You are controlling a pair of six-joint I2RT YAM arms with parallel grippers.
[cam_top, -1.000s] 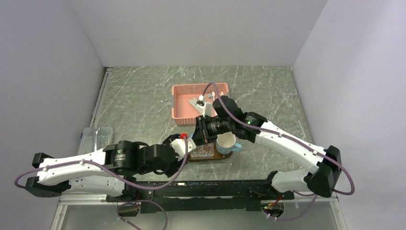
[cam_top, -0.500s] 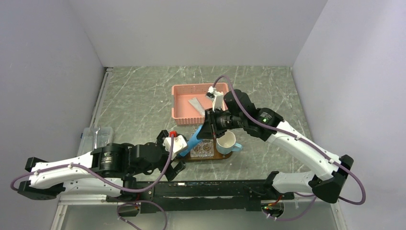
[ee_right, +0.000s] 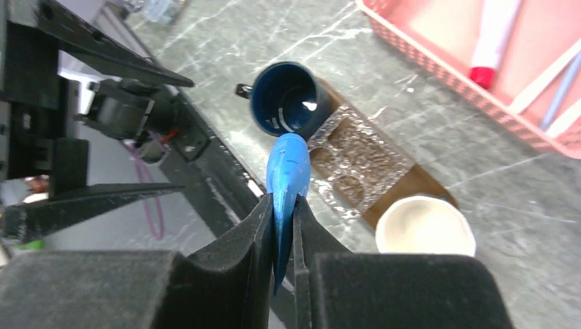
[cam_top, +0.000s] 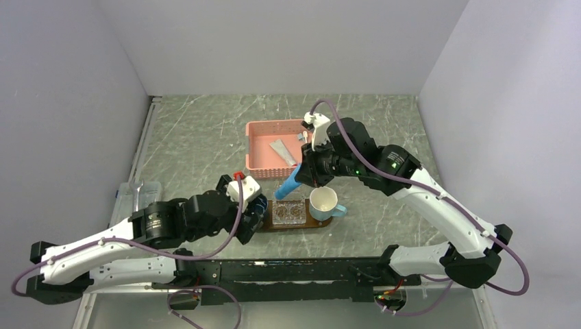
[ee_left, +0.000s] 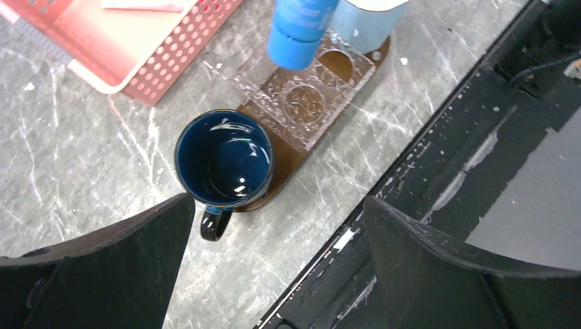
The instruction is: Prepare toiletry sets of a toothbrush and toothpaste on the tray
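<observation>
My right gripper (cam_top: 301,175) is shut on a blue toothpaste tube (cam_top: 289,185) and holds it in the air, slanting down over the left part of the dark-brown tray (cam_top: 320,221). In the right wrist view the tube (ee_right: 286,171) sticks out between the closed fingers (ee_right: 279,203), its tip above the dark blue mug (ee_right: 284,99). My left gripper (cam_top: 253,209) is open and empty, hovering at the tray's left end (ee_left: 277,201). Thin white toothbrush handles (ee_right: 548,79) lie in the pink basket (ee_right: 473,96).
On the tray stand a dark blue mug (ee_left: 224,161), a clear square dish (ee_left: 308,103) and a pale mug (cam_top: 323,203). The pink basket (cam_top: 264,147) behind holds a pale tube (cam_top: 282,149) with a red cap (ee_right: 492,41). A clear container (cam_top: 137,195) stands far left.
My right gripper has risen and drawn back to the right with the blue tube. My left gripper pulled back from the tray, then lifted; it stays open.
</observation>
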